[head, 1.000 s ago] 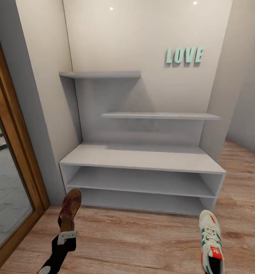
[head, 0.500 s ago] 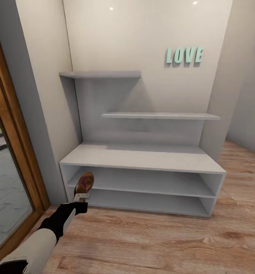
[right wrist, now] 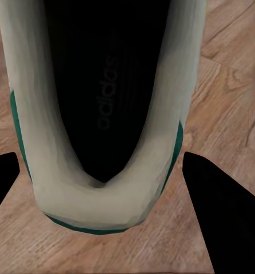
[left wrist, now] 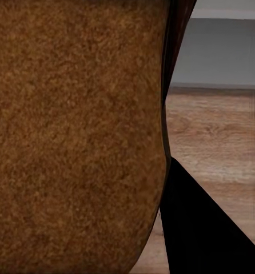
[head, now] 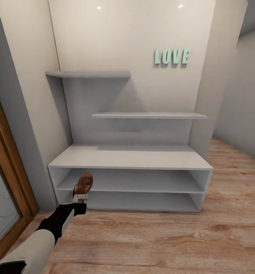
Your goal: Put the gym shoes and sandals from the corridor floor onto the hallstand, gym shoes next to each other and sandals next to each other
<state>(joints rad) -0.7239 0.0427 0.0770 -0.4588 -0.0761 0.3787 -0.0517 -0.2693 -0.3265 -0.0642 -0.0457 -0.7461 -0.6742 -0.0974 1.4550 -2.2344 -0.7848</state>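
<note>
My left gripper [head: 80,198] is shut on a brown sandal [head: 84,183], holding it toe-up at the front left of the pale grey hallstand [head: 131,158], level with its upper open shelf. Close up in the left wrist view, the sandal [left wrist: 76,137] shows its brown sole beside one dark finger [left wrist: 202,228]. In the right wrist view a white gym shoe [right wrist: 104,200] with green trim hangs heel-first over the corridor floor [right wrist: 230,85]. My right gripper [right wrist: 102,154] is shut on its heel, with black fingers [right wrist: 230,217] on either side.
The wood-framed glass door [head: 5,182] stands at the left, close to the hallstand's end. Two stepped wall shelves [head: 142,115] and teal LOVE letters [head: 172,56] are above the bench. Wood floor [head: 150,236] stretches in front and runs on to the right.
My left arm reached forward and carried the sandal from low over the floor up to the hallstand's front. The gym shoe dropped out of the head view. The camera then turned slightly right.
</note>
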